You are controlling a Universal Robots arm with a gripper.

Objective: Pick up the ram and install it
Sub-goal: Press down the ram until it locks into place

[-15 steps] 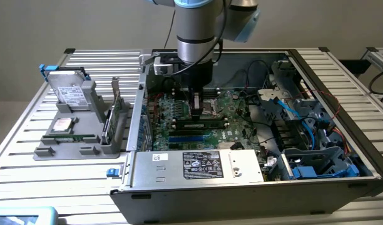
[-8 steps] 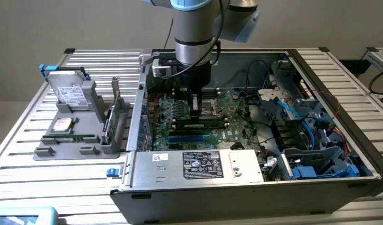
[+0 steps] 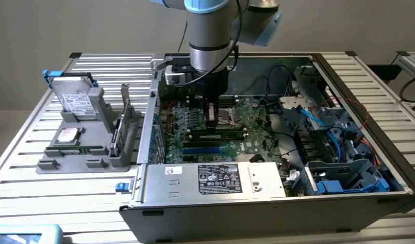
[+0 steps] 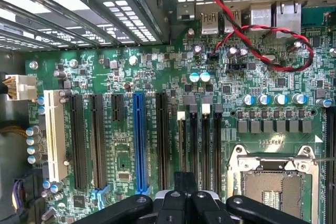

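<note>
The install step is in hand: the tool [image 3: 214, 122] hangs low inside the open computer case [image 3: 343, 198], over the motherboard [image 4: 157, 66], fingers pressed together on the ram [image 3: 217, 136] at the memory slots [image 4: 202, 145]. Judged next need: straight, even downward pressure.

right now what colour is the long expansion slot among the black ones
Blue slot, clearest in the wrist view.

A grey-and-blue robot arm [image 3: 209, 30] reaches down into an open grey metal computer case [image 3: 275, 203] on the slatted metal bench [image 3: 31, 173], its black gripper [image 3: 213, 122] just above a long green memory stick [image 3: 218, 135] lying along the green motherboard [image 3: 255, 127]. A grey parts holder [image 3: 85, 147] stands at the exterior view's left.
</note>
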